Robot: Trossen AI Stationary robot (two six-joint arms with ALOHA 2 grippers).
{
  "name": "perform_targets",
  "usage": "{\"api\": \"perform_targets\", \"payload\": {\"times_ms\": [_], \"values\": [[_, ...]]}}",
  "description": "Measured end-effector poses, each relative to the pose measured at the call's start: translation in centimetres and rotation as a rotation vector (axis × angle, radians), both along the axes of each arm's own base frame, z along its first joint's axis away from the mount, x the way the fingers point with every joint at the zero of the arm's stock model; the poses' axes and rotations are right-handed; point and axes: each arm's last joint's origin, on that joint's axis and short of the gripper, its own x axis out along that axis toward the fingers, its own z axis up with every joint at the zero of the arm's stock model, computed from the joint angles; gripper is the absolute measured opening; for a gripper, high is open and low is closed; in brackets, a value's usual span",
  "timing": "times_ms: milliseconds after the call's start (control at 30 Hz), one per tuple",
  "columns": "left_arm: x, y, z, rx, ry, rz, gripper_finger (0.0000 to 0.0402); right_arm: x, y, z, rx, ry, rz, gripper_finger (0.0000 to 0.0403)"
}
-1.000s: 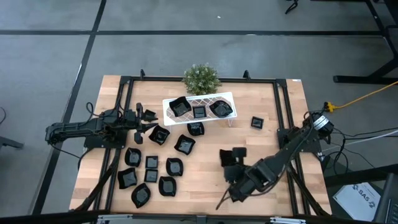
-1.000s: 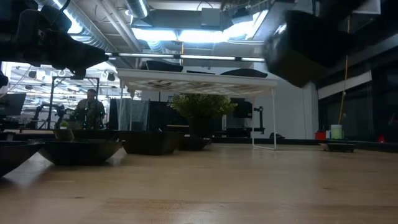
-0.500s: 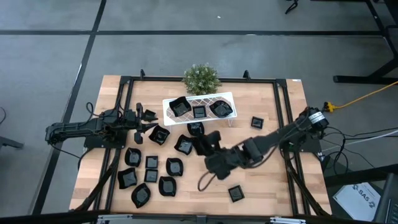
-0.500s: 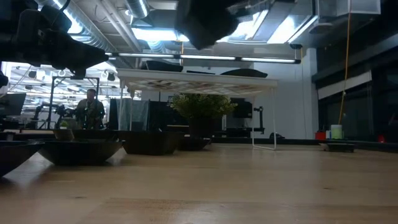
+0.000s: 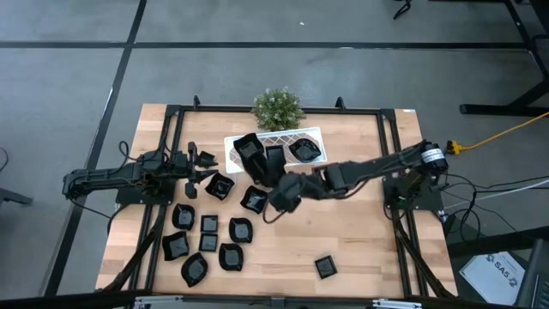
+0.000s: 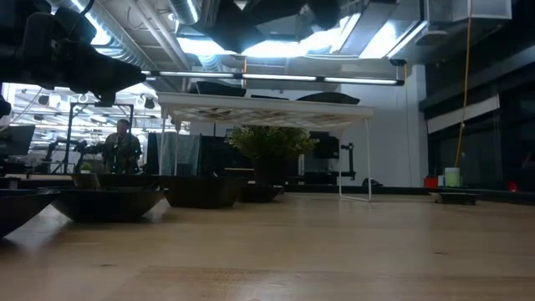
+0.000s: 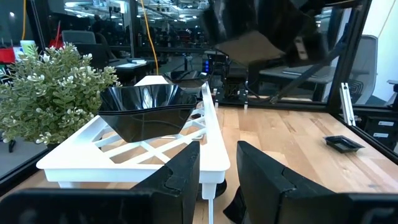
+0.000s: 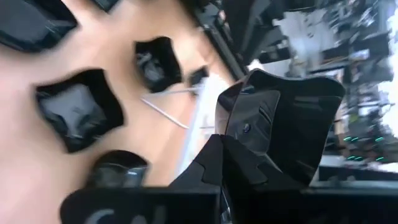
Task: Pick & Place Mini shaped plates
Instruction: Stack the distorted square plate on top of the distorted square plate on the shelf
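Several glossy black mini plates [image 5: 208, 236] lie on the wooden table's near left part, and three sit on top of the white rack [image 5: 296, 136]. My right gripper [image 5: 268, 178] reaches across from the right to the rack's near left corner, above the table, shut on one black plate [image 8: 283, 118]. My left gripper [image 5: 202, 163] waits open at the table's left; in its wrist view the fingers [image 7: 217, 180] point at the rack [image 7: 208, 146] and a plate on it [image 7: 146, 109]. My right gripper pinches a squarish black plate by its rim [image 8: 249, 134] between the two fingers. The plate is lifted clear of the table and stands tilted in front of the fingers. The fingers themselves hide the exact place of contact.
A small green plant [image 5: 277, 108] stands behind the rack at the far edge. One plate [image 5: 324, 266] lies alone near the table's near edge, right of centre. A black frame [image 5: 390, 172] runs around the table. Bare wood stretches across the near right part.
My right arm has swung from the table's near right part toward the far left, up to the rack's near left corner, carrying the plate with it. The lone plate near the near edge, once under the arm, now shows.
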Motion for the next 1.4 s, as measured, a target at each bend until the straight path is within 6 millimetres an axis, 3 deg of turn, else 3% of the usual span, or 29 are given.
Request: {"api": "perform_targets", "payload": {"times_ms": [133,567,867,1133,1400], "values": [[0.0,0.0,0.0,0.000,0.000,0.000,0.0100,0.5,-2.0,0.2,-0.034,0.013,0.058,0.0004],[0.0,0.0,0.0,0.000,0.000,0.000,0.0100,1.8,-7.8,0.6,0.104,-0.087,0.120,0.0005],[0.0,0.0,0.0,0.000,0.000,0.000,0.0100,2.8,-9.2,-1.4,0.115,-0.036,0.092,0.0005],[0.0,0.0,0.0,0.000,0.000,0.000,0.0100,2.7,-9.9,-1.6,0.135,-0.023,0.044,0.0008],[0.0,0.0,0.0,0.000,0.000,0.000,0.0100,2.4,-10.7,-1.9,0.172,-0.001,-0.003,0.0038]]}}
